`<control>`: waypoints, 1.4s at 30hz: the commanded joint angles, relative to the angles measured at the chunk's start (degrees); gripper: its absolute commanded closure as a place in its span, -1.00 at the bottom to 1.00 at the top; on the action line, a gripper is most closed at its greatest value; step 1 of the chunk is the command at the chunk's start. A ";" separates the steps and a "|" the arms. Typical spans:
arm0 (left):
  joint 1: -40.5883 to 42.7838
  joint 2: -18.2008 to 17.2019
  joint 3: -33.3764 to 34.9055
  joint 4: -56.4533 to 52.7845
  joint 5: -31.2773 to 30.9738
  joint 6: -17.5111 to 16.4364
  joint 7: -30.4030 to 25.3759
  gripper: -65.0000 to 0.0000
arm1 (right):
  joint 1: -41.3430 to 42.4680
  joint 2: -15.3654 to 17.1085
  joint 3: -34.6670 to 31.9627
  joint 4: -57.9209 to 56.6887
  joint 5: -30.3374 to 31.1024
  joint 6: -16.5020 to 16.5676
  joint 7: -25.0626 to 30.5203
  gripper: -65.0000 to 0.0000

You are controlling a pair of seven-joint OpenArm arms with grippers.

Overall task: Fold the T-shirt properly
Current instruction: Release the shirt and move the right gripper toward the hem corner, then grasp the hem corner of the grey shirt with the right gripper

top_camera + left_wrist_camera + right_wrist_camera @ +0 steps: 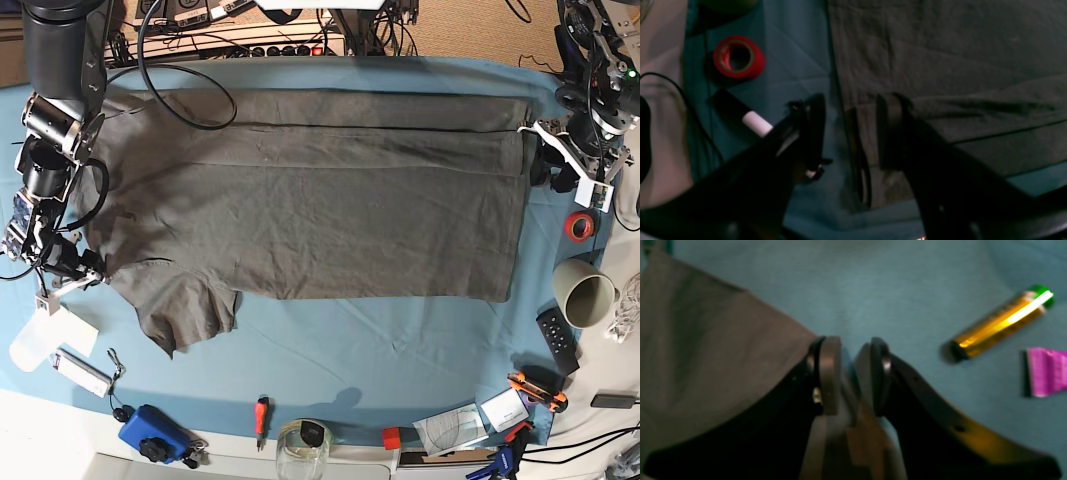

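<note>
While T-shirt [320, 200] lies spread across teal counter [400, 360], no brand or writing reads anywhere — battery [1000, 323] print blurred. Left pincer [848, 133]: jaws apart, straddling shirt's edge, holding nothing. Right pincer [848, 376]: narrow gap, grey cloth between pads — grip on it unclear. Red tape roll [738, 57] beside shirt; purple scrap [1047, 371] cut off by frame.

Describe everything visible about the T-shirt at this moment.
The T-shirt is dark charcoal-grey, wrinkled cotton-looking cloth, spread flat across the teal tablecloth with its far long edge folded over. One short sleeve juts toward the near side. The left gripper straddles its hem corner, fingers apart; the right gripper sits at its opposite edge.
</note>
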 commanded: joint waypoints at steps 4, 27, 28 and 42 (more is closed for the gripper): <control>-0.13 -0.74 -0.33 0.87 -1.07 -0.17 -1.27 0.21 | -1.03 -1.60 0.00 0.20 1.01 0.74 -2.34 0.51; -0.11 -0.72 -0.33 0.87 -1.01 0.00 -1.42 0.21 | -9.66 1.90 0.07 20.94 18.67 5.33 -25.14 1.00; -0.11 -0.72 -0.35 0.87 -1.03 0.00 -1.42 0.21 | -11.21 1.90 0.07 22.29 19.26 5.88 -25.11 1.00; -0.11 -0.72 -0.33 0.87 -1.03 0.00 -1.42 0.21 | -30.84 1.88 0.17 53.90 27.36 4.39 -25.97 1.00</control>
